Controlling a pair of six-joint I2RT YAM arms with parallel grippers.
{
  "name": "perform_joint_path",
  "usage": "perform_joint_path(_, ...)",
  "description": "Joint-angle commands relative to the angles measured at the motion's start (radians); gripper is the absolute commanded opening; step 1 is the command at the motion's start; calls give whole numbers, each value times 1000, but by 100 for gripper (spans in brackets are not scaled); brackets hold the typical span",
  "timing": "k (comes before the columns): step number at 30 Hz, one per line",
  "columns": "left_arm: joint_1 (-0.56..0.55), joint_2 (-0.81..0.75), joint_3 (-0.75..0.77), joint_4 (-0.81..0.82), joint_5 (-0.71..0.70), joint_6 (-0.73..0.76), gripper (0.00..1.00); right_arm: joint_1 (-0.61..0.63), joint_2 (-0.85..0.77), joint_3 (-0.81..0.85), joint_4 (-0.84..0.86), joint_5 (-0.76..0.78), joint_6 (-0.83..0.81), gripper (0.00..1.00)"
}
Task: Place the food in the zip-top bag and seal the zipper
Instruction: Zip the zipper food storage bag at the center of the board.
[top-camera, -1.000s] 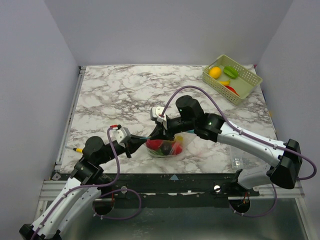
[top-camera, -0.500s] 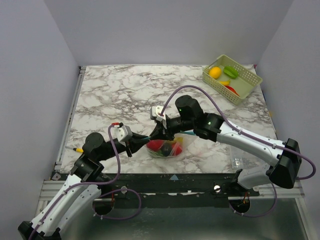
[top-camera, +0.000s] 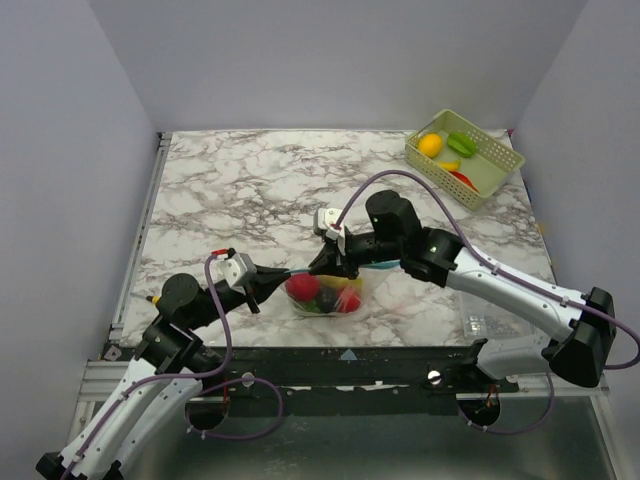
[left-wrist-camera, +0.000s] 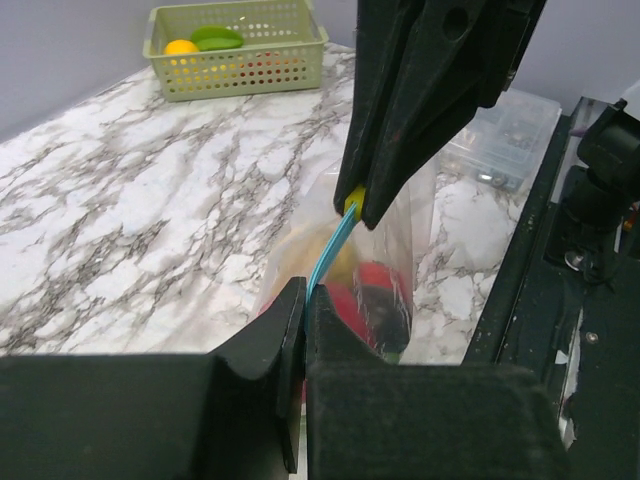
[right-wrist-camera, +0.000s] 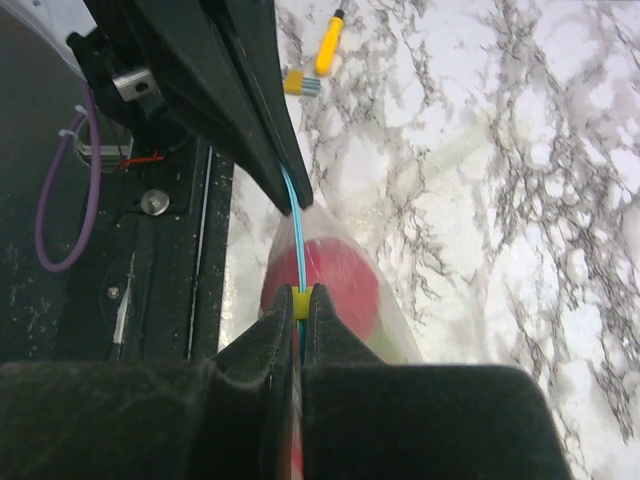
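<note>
The clear zip-top bag (top-camera: 345, 285) hangs just above the table's near edge, with red food (top-camera: 305, 288) and some green and yellow pieces inside. Its teal zipper (top-camera: 298, 272) is stretched between both grippers. My left gripper (top-camera: 272, 280) is shut on the zipper's left end (left-wrist-camera: 322, 262). My right gripper (top-camera: 322, 266) is shut on the yellow slider (right-wrist-camera: 300, 301), a short way along the strip (right-wrist-camera: 292, 222). In the left wrist view the right fingers (left-wrist-camera: 430, 110) pinch the slider (left-wrist-camera: 352, 202) above the bag (left-wrist-camera: 400, 235). The red food (right-wrist-camera: 345, 285) shows through the plastic.
A pale green basket (top-camera: 440, 172) at the back right holds more toy food: an orange ball (top-camera: 431, 145) and a green piece (top-camera: 462, 142). A stiff clear plastic box (top-camera: 490, 322) lies at the near right edge. A yellow tool (right-wrist-camera: 328, 45) lies by the table's left edge.
My right gripper has slid right along the zipper with the slider. My left gripper has risen slightly, holding the strip's end. The bag has shifted slightly and the strip is taut.
</note>
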Motion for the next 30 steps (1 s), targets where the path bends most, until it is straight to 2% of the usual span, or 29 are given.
perform_joint_path(1, 4, -42, 9, -42, -125, 41, 0, -53, -63, -56, -69, 55, -4, 0)
perform_joint_path(7, 5, -115, 23, -126, -190, 71, 0, -101, -107, -108, -69, 54, -26, 0)
perform_joint_path(16, 4, -237, 40, -241, -396, 139, 0, -189, -122, -120, -74, 21, -32, 0)
perform_joint_path(30, 4, -298, 42, -302, -452, 183, 0, -291, -158, -143, -74, -1, -35, 0)
